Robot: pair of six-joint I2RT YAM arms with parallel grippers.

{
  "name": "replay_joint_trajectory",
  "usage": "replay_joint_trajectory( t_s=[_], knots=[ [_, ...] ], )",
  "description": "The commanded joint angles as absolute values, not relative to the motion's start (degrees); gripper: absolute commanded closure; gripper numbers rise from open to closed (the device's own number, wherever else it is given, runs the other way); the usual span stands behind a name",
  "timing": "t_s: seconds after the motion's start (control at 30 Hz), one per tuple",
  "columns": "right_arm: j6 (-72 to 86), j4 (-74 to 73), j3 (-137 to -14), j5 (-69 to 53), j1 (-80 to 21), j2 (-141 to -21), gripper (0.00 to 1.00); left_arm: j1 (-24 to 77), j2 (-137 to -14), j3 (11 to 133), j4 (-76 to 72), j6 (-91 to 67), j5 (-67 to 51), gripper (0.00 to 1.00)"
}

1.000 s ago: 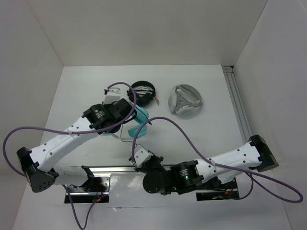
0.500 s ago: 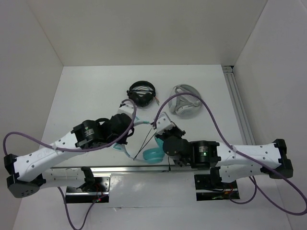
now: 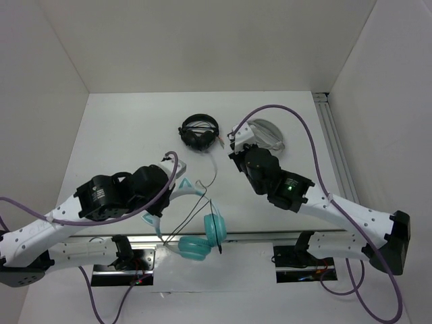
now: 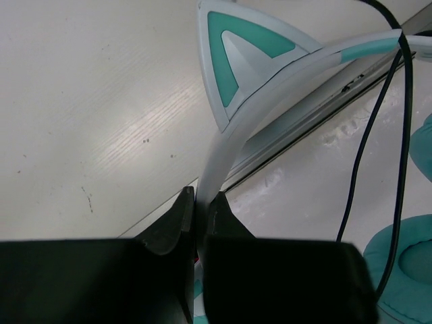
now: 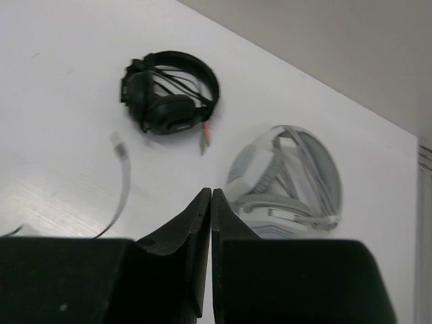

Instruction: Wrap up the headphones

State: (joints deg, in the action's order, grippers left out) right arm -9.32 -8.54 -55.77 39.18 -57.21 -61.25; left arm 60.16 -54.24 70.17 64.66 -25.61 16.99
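My left gripper (image 4: 200,196) is shut on the pale headband of the headphones (image 3: 214,228), just below a teal-lined cat ear (image 4: 236,54). The two teal ear cups hang at the table's near edge in the top view. The thin dark cable (image 3: 213,172) runs from the cups across the table toward the far side, and it ends in a thin pale end with a small plug. My right gripper (image 5: 212,192) is shut with nothing visible between its fingers. It hovers between the plug and the grey case.
Smaller black headphones (image 3: 200,131) lie at the far middle. The grey round case (image 3: 266,135) sits right of them, partly under my right wrist. A metal rail (image 3: 334,142) runs along the right side and another (image 3: 256,236) along the near edge.
My left arm drew back toward the near edge with the headphones, whose cups now hang lower. My right arm swung from the near edge out to the grey case.
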Motion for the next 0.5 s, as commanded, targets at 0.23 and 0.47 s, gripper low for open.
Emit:
replay_joint_trajectory(
  t_s=[0.23,0.47],
  knots=[
    [0.09,5.62,-44.58,19.63,-57.30,-63.56,0.72,60.29,-54.93,82.33,66.88,-32.24,21.79,1.00],
    [4.47,15.99,-34.99,-9.82,-51.16,-57.49,0.42,60.29,-56.07,88.68,69.70,-38.14,25.85,1.00]
  ],
)
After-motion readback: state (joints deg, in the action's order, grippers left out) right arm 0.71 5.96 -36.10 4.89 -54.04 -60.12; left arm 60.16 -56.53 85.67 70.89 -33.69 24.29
